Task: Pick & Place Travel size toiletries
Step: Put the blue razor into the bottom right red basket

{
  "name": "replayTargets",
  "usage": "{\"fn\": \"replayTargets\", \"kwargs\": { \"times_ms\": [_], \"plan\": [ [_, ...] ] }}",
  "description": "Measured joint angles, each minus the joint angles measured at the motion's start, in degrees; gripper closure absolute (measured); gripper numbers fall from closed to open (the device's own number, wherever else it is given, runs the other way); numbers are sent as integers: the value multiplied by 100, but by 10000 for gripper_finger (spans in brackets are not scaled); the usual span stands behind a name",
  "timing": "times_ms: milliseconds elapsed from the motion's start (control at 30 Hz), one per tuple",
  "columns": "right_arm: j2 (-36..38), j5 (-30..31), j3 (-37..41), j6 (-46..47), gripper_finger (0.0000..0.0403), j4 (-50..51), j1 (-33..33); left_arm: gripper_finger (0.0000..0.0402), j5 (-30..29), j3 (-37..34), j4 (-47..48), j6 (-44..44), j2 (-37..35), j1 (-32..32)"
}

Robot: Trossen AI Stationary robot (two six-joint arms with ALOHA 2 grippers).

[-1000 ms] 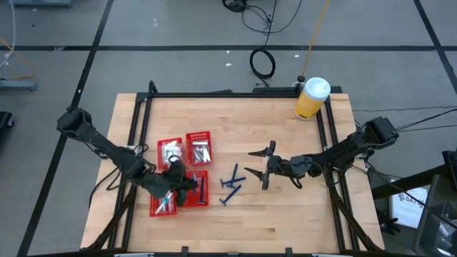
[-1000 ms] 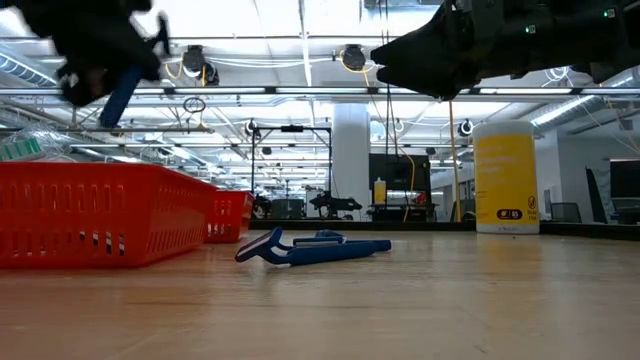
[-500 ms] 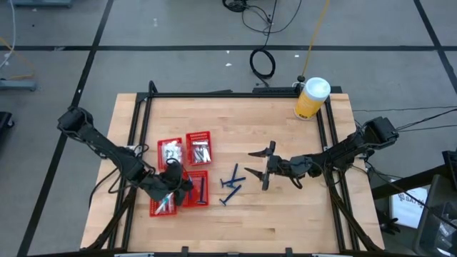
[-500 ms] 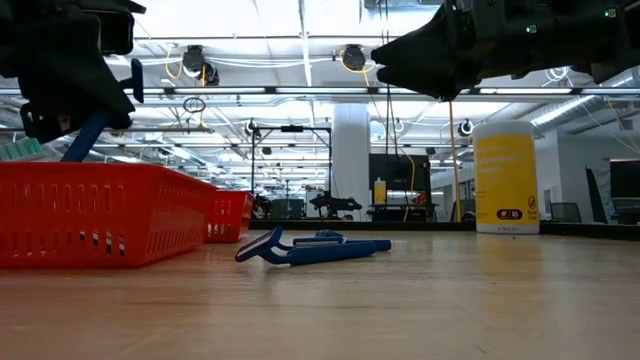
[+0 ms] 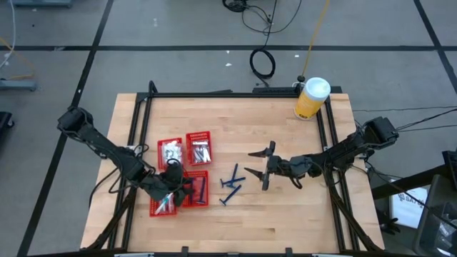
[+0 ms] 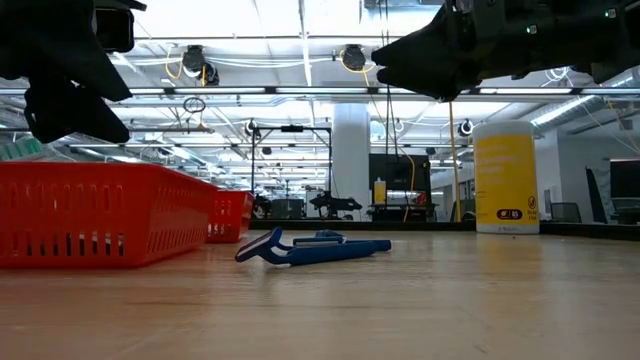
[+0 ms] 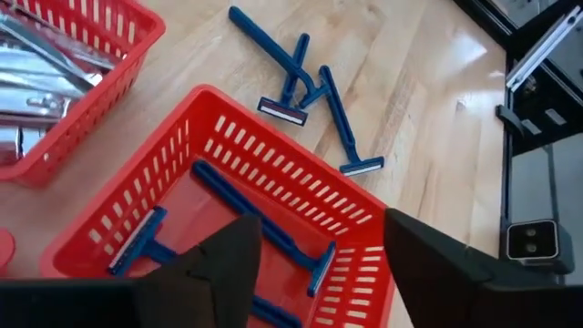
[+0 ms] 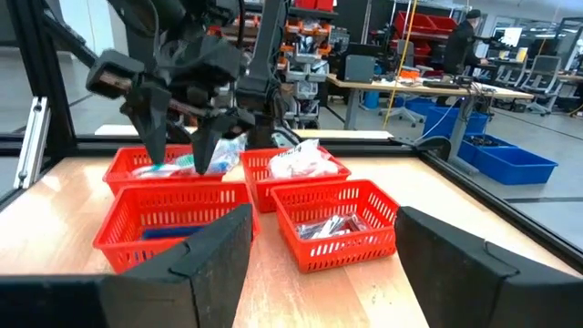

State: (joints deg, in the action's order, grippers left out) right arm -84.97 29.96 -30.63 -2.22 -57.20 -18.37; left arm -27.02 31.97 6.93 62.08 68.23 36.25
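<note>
Three dark blue razors (image 5: 230, 187) lie loose on the wooden table, right of a red mesh basket (image 5: 202, 191). More dark blue razors (image 7: 264, 232) lie flat on that basket's floor. My left gripper (image 7: 319, 228) hangs open just above the basket (image 7: 273, 123), with nothing between its fingers. In the high view it is at the basket's left side (image 5: 186, 187). My right gripper (image 5: 257, 164) waits open in the air right of the loose razors (image 6: 310, 248), pointing level toward the baskets (image 8: 173, 219).
Three more red baskets hold white packets (image 5: 170, 150), silver tubes (image 5: 201, 148) and wrapped toothbrushes (image 5: 163, 204). A yellow jar with a white lid (image 5: 311, 98) stands at the far right corner. A black frame rail (image 5: 143, 128) edges the table.
My left gripper has sunk toward the red basket with a dark blue razor, then opened and let it go. The razor has dropped into the basket and no longer shows above its rim in the low view.
</note>
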Motion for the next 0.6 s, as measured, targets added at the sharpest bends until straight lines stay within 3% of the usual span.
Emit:
{"fn": "replayTargets", "kwargs": {
  "times_ms": [133,233,367,500,600],
  "plan": [
    [1,-338,-63,180,149,646,-15,163,1,0,-168,-170,-30,-108],
    [-25,-741,-462,766,149,1948,-28,161,1,3,-398,-404,-57,-212],
    [-460,-749,-997,1068,149,3447,-83,160,-1,7,-682,-835,-55,-375],
    [-1098,-849,-1301,996,149,3370,3,160,3,7,-906,-1214,-53,-546],
    [-1486,-1487,-1660,918,149,3684,258,160,53,7,-1000,-1252,-52,-647]
  ]
}}
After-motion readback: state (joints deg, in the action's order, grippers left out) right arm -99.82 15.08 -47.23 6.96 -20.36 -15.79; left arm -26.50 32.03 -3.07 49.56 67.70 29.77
